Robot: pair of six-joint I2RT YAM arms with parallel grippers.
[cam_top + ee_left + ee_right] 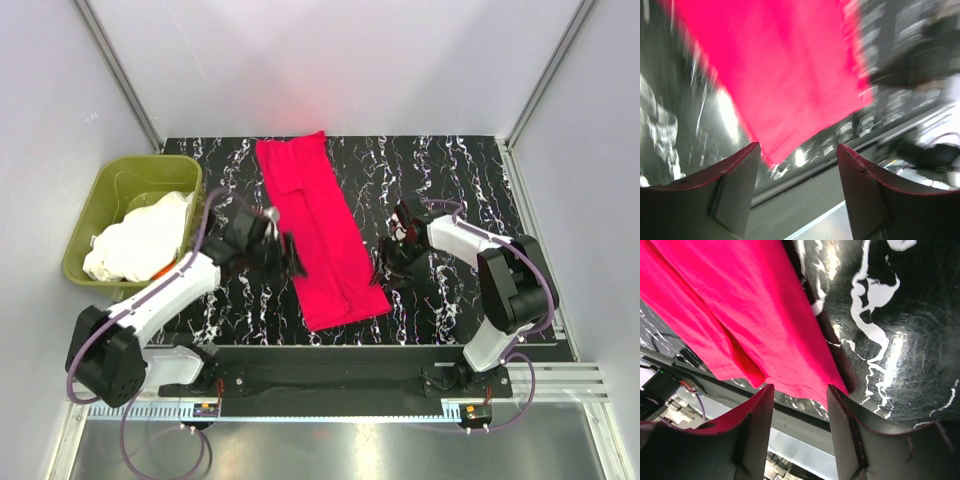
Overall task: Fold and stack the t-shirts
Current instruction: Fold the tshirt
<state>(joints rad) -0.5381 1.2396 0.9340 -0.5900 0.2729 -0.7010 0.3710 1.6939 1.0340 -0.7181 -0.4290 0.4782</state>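
The red t-shirt (318, 230), a long strip running far to near, lies between the spread, empty left fingers (730, 190) and right fingers (755, 435).

Top view: high above and behind the arm bases (185, 372), angled down on the whole black marbled table (450, 180). Wrist views: close and low, peering forward between own fingers (732, 192) across the tabletop. Shared by all three: near end of the red t-shirt (335, 290).
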